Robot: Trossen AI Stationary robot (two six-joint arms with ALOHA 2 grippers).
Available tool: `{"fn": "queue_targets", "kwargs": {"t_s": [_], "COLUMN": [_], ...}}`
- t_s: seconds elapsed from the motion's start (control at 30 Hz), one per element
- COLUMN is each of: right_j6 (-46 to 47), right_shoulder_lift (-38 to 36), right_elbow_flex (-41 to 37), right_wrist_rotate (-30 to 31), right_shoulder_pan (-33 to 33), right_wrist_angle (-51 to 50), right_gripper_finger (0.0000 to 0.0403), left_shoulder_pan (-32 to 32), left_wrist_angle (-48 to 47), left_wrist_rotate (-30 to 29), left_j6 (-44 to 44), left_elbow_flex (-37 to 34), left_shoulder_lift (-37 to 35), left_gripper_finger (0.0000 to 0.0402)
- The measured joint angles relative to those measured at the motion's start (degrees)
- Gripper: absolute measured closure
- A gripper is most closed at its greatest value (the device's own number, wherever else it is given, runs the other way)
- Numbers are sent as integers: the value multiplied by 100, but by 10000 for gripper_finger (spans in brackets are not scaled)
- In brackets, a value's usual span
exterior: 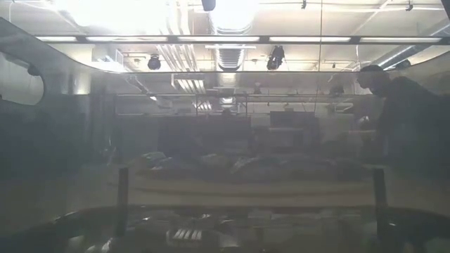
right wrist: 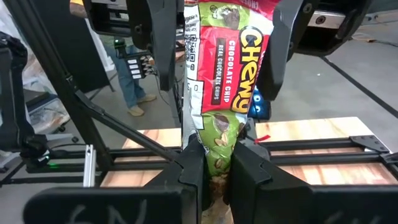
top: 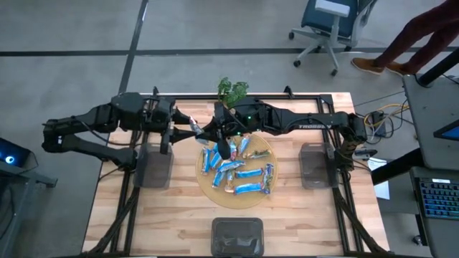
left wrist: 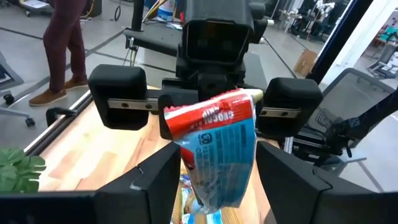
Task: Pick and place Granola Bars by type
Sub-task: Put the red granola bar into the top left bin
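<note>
- A light wooden table (top: 179,222) with a black frame is seen from above.
- A round tan tray (top: 208,188) is set at its middle, piled with Granola Bars (top: 247,188).
- Three grey bins (top: 154,166) are placed left, right and at the near edge.
- A small, possibly artificial, green plant (top: 232,89) is stood at the far edge.

This is a robotics lab or workshop. A light butcher-block wooden table (top: 172,215) on a black metal frame stands on a bare grey concrete floor (top: 64,29) with seam lines. At two o'clock a blue swivel office chair (top: 326,21) on castors waits; at four o'clock sits a black computer keyboard (top: 437,197). The level view shows exposed silver ceiling ducts (exterior: 228,53), strip lights and a person (exterior: 397,105) standing at three o'clock.
</note>
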Motion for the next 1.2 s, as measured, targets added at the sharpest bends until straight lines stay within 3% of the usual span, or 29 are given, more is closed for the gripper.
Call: {"fn": "queue_targets", "kwargs": {"t_s": [0.33,0.63,0.73,0.83,1.03,1.2], "right_j6": [-8,-63,-79,-9,168,179], "right_shoulder_lift": [0,0,0,1,-11,-63], "right_elbow_flex": [0,0,4,4,97,206], "right_wrist_rotate": [0,-9,-5,-24,-70,-68], "right_shoulder_pan": [0,0,0,0,4,0], "right_wrist_angle": [-26,7,20,-29,-189,-798], "right_gripper_finger": [365,364,357,330,239,182], "left_shoulder_pan": [2,2,-2,-4,0,0], "left_wrist_angle": [185,198,176,-57,-501,-1711], "left_wrist_rotate": [0,2,-56,-223,-343,-460], "left_j6": [139,359,380,456,490,227], "left_elbow_flex": [0,0,0,0,7,4], "left_shoulder_lift": [281,233,164,66,-178,-500], "left_gripper_finger": [223,378,383,380,386,385]}}
